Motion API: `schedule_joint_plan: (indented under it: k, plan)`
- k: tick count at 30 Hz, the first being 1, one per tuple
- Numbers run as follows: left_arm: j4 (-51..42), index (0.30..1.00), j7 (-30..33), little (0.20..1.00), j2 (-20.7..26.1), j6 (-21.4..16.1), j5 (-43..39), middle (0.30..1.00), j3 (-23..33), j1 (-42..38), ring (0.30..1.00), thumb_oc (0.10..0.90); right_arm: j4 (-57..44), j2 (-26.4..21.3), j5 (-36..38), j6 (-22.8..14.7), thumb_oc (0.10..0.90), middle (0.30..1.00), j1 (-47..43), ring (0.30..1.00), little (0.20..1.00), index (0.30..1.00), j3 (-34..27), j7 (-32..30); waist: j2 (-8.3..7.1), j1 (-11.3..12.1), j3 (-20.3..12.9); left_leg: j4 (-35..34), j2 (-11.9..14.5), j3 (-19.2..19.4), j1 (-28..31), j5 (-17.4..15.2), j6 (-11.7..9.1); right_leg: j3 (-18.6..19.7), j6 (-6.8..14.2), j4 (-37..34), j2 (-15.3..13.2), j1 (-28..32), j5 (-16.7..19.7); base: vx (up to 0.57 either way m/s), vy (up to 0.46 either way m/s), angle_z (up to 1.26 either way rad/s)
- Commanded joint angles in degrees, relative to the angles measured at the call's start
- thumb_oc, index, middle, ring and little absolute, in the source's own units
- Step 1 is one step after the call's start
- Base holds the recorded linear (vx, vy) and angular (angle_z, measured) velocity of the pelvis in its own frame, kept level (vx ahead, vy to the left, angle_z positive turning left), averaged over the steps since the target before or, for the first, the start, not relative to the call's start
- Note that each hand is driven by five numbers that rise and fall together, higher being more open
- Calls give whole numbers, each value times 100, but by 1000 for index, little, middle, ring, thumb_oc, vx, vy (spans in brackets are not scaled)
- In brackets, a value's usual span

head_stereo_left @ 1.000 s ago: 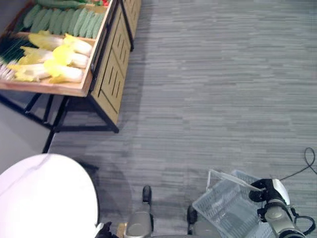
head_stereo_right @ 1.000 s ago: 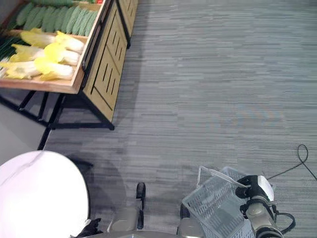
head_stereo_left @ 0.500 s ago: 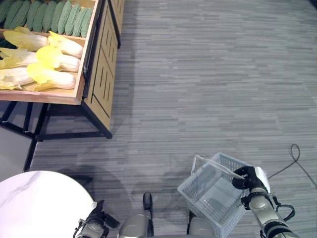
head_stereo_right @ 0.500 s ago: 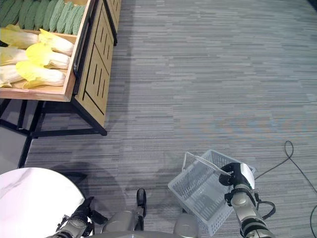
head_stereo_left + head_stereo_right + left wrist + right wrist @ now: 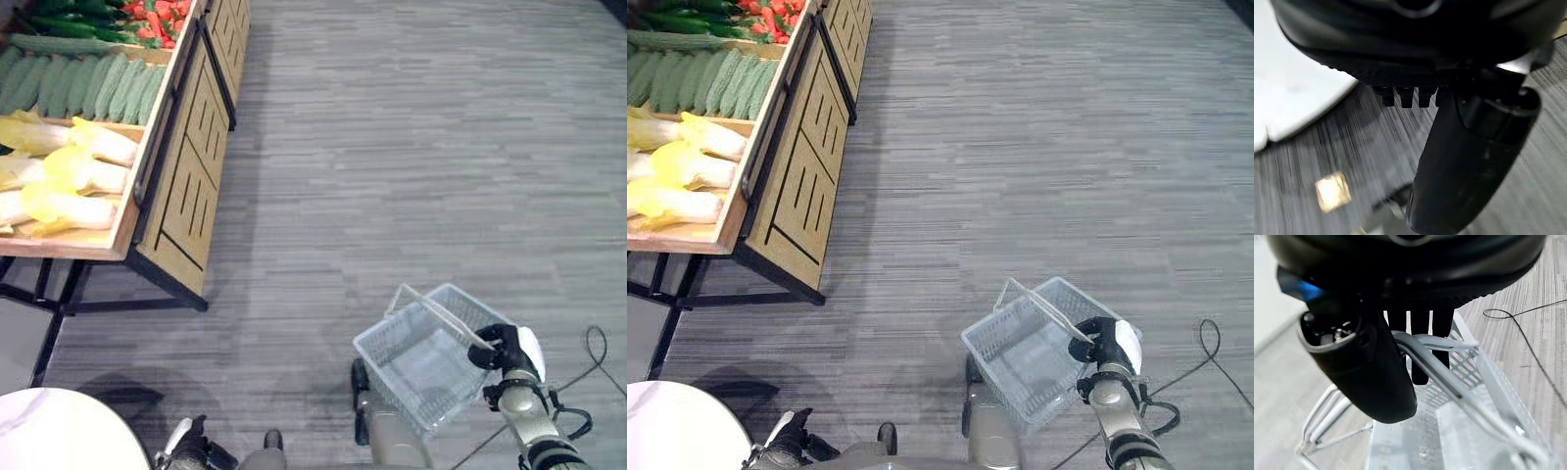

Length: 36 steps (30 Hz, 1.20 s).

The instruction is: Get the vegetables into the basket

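Wooden produce stand [image 5: 171,186] at far left carries the vegetables: pale cabbages [image 5: 59,186], green cucumbers [image 5: 78,83], red peppers [image 5: 162,15] behind. Grey carpet floor [image 5: 411,147] lies open between stand and robot; a white round table [image 5: 49,436] sits near left. Clear plastic basket [image 5: 421,357] hangs empty, well apart from the stand, its handle [image 5: 1449,382] gripped by the right hand [image 5: 1102,343], fingers curled round it. Left hand [image 5: 186,446] hangs low, fingers relaxed, holding nothing. Judgement: carry the basket level, close beside the stand before picking.
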Motion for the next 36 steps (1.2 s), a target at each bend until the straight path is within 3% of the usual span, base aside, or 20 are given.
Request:
schedule_joint_plan:
  k: [1,4,5,6,7,9,10,12,13,17,23,32,36]
  plan:
    - [-80,1000,149,1000,287,48,27,1000,1,-197,1000,900,-490,-626,-32,-213,400,300,282,300,300,300,10,-98,-4,-171,-18,-54,-369,-125,-177,-14,-158,271,590,464,-410,-286,-11,194,-271,14]
    - [-106,1000,151,1000,241,49,-12,1000,-58,-247,1000,900,-484,-733,-24,-231,400,300,317,300,300,300,-28,-154,43,-193,13,455,-347,-157,-386,290,-280,206,438,532,-348,-161,-205,118,-202,13]
    - [-114,1000,158,1000,214,62,-31,1000,-75,-255,1000,900,-420,-781,-25,-208,400,300,312,300,300,300,-42,-169,51,-186,39,837,-369,-193,-560,480,-316,156,337,538,-337,-38,-323,117,-194,40]
    - [-117,1000,182,1000,203,62,-59,1000,-128,-288,1000,900,-365,-821,23,-192,400,300,288,300,300,300,-93,-207,31,-149,105,800,-452,-202,-891,545,-280,110,336,488,-413,107,-380,181,-180,46]
    - [-78,1000,181,1000,188,76,-9,1000,-154,-287,1000,900,-466,-851,56,-195,400,300,319,300,300,300,-162,-234,-13,-116,106,424,-479,-54,-1211,374,-216,91,388,390,-492,245,-422,149,-72,47]
    - [-31,1000,201,1000,164,87,43,1000,-189,-274,1000,900,-409,-863,36,-196,400,300,294,300,300,300,-146,-295,-12,-67,96,102,-414,44,-1459,384,-197,120,421,362,-526,316,-485,218,49,27]
    - [9,1000,211,1000,171,111,93,1000,-202,-247,1000,900,-420,-843,-13,-216,400,300,262,300,300,300,-62,-353,47,123,136,-351,-313,-76,-2034,1014,-274,264,405,335,-431,550,-620,326,138,-12]
    - [21,1000,195,1000,201,121,147,1000,-188,-204,1000,900,-420,-801,-76,-205,400,300,262,300,300,300,14,-315,30,215,128,-492,-279,-64,-2011,1130,-302,425,415,328,-381,702,-707,294,152,-62]
    - [48,1000,181,1000,189,129,141,1000,-149,-160,1000,900,-430,-761,-132,-198,400,300,285,300,300,300,50,-274,28,220,77,-538,-296,-29,-1912,1013,-258,495,469,328,-381,767,-798,335,311,-111]
    - [53,1000,206,1000,276,105,259,1000,-192,-166,1000,900,-258,-453,-162,-109,400,300,157,300,300,300,157,-237,-207,304,29,-498,-568,344,-1645,684,43,759,750,328,-772,780,-587,190,322,-58]
    - [-17,1000,266,1000,479,101,294,1000,-152,-249,1000,900,-244,-324,-191,-106,400,300,-9,300,300,300,287,-255,-375,330,43,-453,-720,469,-1534,456,209,838,918,350,-908,666,-160,62,153,-10]
    - [-5,1000,201,1000,482,104,417,1000,-168,-190,1000,900,-221,-256,-260,-94,400,300,-1,300,300,300,330,-218,-388,316,-28,-849,-864,462,-1250,466,291,851,1042,329,-995,675,77,35,73,-2]
    - [-38,1000,152,1000,474,102,433,1000,-166,-124,1000,900,-236,-289,-313,-82,400,300,-85,300,300,300,367,-184,-335,316,29,-772,-996,478,-1118,297,445,951,1073,1033,-1085,446,381,22,116,-2]
